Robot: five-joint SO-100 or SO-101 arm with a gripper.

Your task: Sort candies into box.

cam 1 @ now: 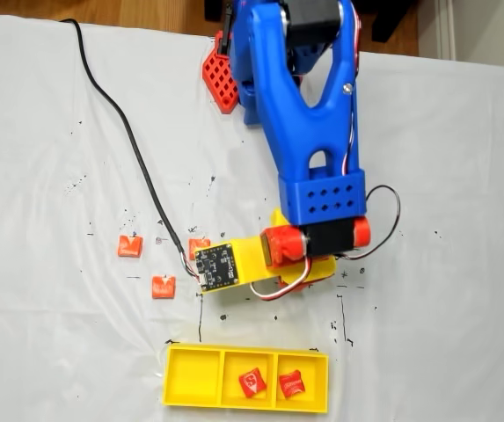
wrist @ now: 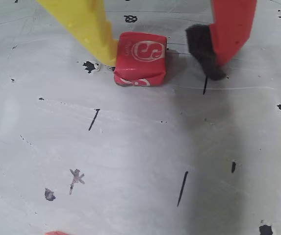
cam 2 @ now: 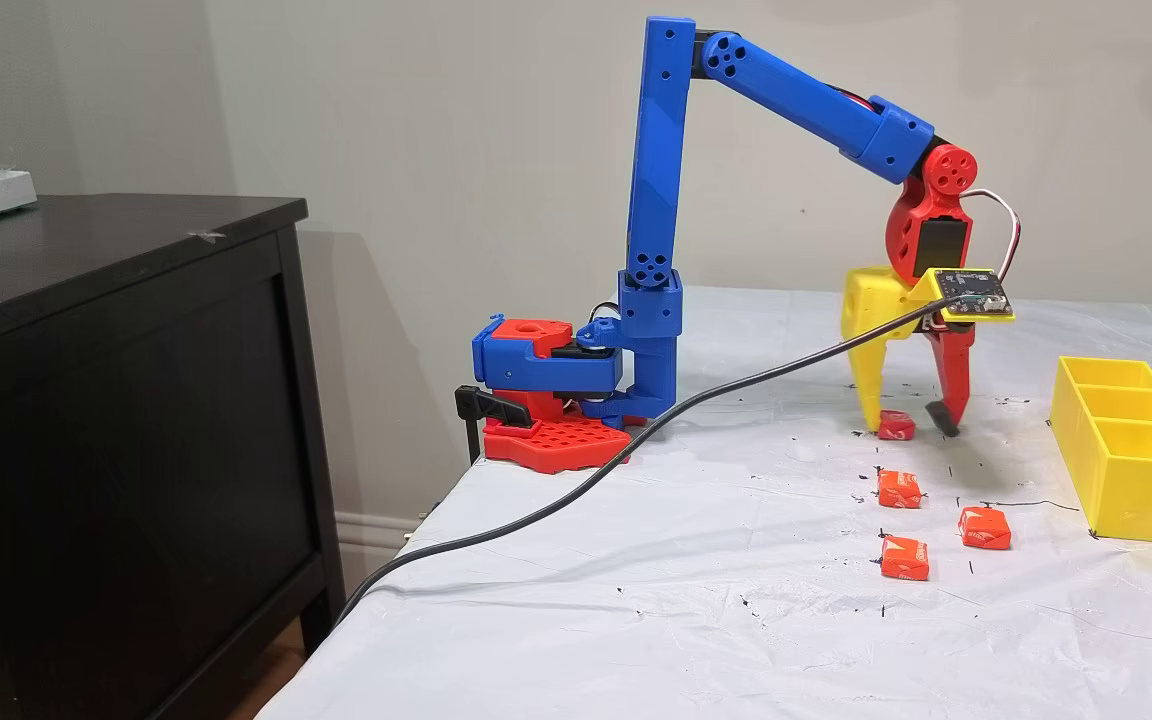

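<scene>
The target candy [wrist: 140, 58] lies on the white sheet [wrist: 130, 156], touching the yellow finger [wrist: 89, 29]; the red finger [wrist: 228, 29] stands apart. Your gripper [wrist: 155, 61] is released. Next, close it. Count: four loose candies, two in the box [cam 1: 190, 378].

The arm [cam 2: 658, 200] is blue plastic, its long links pierced with small round holes. Its base [cam 2: 551, 420] is red with a grid of square openings and a blue block on top. The wrist [cam 2: 931, 215] is red, with a red-and-white wire looped beside it. The gripper [wrist: 160, 58] has one yellow finger [wrist: 89, 27] and one red finger [wrist: 231, 24] tipped with a dark pad. A small black circuit board [cam 1: 215, 266] sits on a yellow bracket, with a black cable [cam 1: 133, 141] running from it.
</scene>
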